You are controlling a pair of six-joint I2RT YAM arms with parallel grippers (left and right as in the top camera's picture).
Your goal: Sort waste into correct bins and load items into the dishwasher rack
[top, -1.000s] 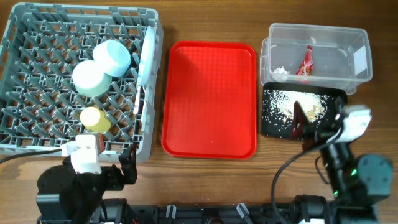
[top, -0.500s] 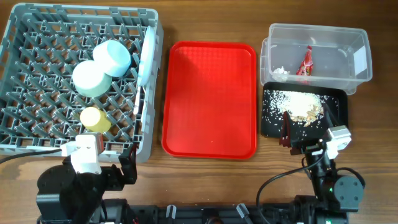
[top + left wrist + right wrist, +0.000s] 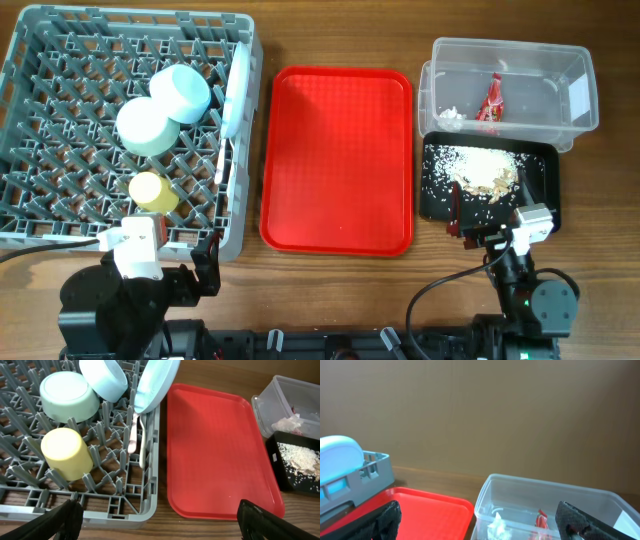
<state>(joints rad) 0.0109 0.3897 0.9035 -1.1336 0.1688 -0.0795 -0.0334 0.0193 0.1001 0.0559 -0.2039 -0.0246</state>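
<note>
The grey dishwasher rack [image 3: 40, 215] holds a pale green bowl [image 3: 146, 126], a light blue bowl [image 3: 181, 92], a yellow cup [image 3: 152, 191], a white plate [image 3: 236, 92] on edge, and a fork and spoon [image 3: 136, 440]. In the clear tub [image 3: 575, 75] lie the red wrapper [image 3: 492, 100] and the white paper [image 3: 450, 116]. Beige crumbs [image 3: 482, 168] cover the black tray [image 3: 547, 190]. My left gripper [image 3: 167, 530] is open and empty in front of the rack's near corner. My right gripper [image 3: 490, 205] hangs open and empty over the black tray's near edge, facing the tub [image 3: 545, 505].
A large red serving tray [image 3: 337, 160] lies bare between the rack and the bins. Wooden table shows in front of it. Both arm bases sit at the front edge.
My right arm has come down a little over the black tray's near edge. The left arm has not moved.
</note>
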